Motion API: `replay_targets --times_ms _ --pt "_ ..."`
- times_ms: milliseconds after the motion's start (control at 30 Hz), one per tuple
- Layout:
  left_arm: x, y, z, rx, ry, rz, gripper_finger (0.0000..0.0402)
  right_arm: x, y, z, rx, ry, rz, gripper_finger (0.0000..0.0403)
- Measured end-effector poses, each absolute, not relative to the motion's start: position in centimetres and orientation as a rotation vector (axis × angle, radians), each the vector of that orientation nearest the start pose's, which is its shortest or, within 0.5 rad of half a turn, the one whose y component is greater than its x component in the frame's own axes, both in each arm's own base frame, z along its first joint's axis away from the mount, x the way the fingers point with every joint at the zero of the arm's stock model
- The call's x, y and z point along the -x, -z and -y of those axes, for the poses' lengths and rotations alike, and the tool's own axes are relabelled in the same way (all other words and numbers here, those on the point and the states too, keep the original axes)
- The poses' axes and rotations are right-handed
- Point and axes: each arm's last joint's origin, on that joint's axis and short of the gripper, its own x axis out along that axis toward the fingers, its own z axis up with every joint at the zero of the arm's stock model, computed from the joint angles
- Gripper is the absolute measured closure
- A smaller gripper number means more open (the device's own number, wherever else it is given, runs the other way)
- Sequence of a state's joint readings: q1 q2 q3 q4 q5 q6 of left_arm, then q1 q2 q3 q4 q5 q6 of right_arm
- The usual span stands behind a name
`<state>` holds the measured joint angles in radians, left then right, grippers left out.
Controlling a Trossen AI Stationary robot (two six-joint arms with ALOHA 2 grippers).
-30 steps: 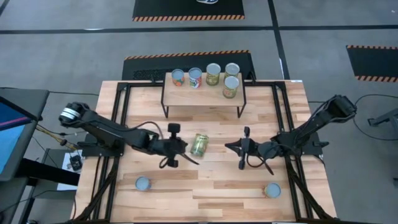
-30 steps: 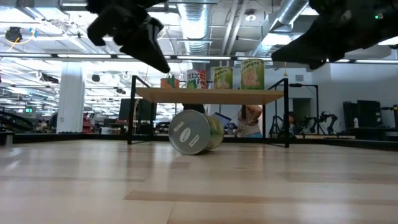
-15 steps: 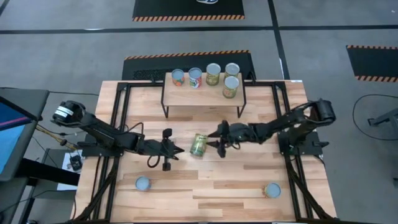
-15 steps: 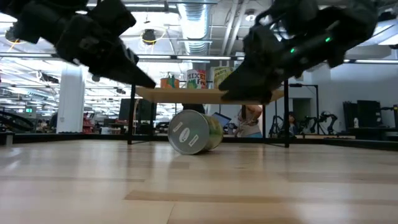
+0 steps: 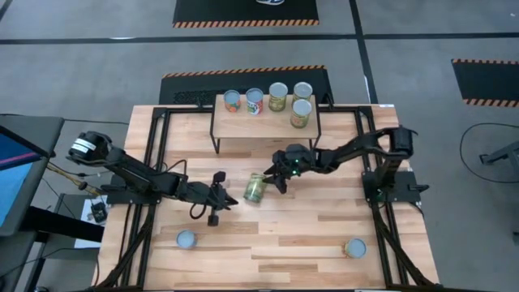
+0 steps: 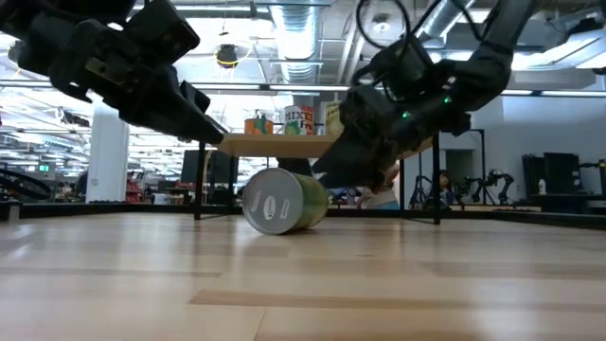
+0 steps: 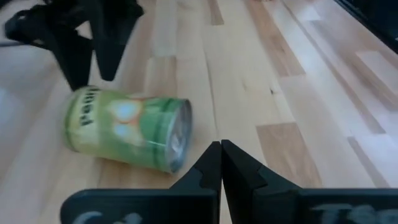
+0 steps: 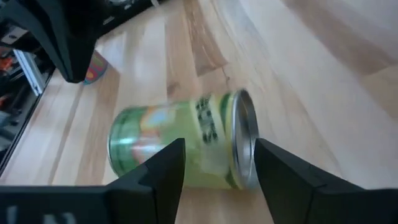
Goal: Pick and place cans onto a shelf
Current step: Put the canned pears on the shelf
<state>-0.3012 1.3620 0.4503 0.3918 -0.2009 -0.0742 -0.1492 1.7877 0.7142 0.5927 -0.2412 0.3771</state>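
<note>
Overhead, a plank tabletop point(image 5: 324, 235) stands on grey flooring. Right claw point(image 5: 280, 173), spread apart, straddles a toppled can point(image 5: 255, 188); left claw point(image 5: 215, 198) sits clenched nearby.

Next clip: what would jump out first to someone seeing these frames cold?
A green-labelled tin can lying on its side mid-table, with the right gripper open beside it. The left gripper, jaws shut, sits on its other side. Five cans already stand on the small light-wood shelf behind.
</note>
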Motion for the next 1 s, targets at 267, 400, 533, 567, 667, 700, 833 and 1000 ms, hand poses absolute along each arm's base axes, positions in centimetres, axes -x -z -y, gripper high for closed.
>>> replay_targets --times_ms 267,400,533,567,667,700,833,1000 --pt "-24.7 -12.5 7.0 -0.079 0.091 -0.595 0.0401 -34.9 -12.0 4.1 -0.492 -0.115 -0.518 0.0218" --pt "-25.3 -10.7 7.1 -0.092 0.061 -0.609 0.0401 -35.9 -11.5 3.7 -0.486 -0.143 -0.53 0.0258" --pt "-25.5 -9.8 6.8 -0.086 0.049 -0.622 0.0402 -37.1 -11.3 3.3 -0.465 -0.16 -0.518 0.0308" --pt "-25.6 -9.7 6.8 -0.083 0.044 -0.624 0.0402 -37.2 -11.3 3.2 -0.458 -0.166 -0.519 0.032" --pt "-25.6 -9.7 6.6 -0.077 0.039 -0.623 0.0401 -37.5 -11.6 2.7 -0.401 -0.184 -0.511 0.0348" --pt "-25.6 -9.7 6.6 -0.076 0.04 -0.623 0.0401 -37.5 -11.7 2.6 -0.381 -0.183 -0.505 0.0355" --pt "-25.6 -9.8 6.8 -0.088 0.055 -0.619 0.0401 -37.4 -12.7 2.1 -0.364 -0.177 -0.492 0.0374" --pt "-25.5 -10.7 7.0 -0.106 0.051 -0.583 0.0402 -37.3 -15.2 1.5 -0.332 -0.187 -0.43 0.0386"
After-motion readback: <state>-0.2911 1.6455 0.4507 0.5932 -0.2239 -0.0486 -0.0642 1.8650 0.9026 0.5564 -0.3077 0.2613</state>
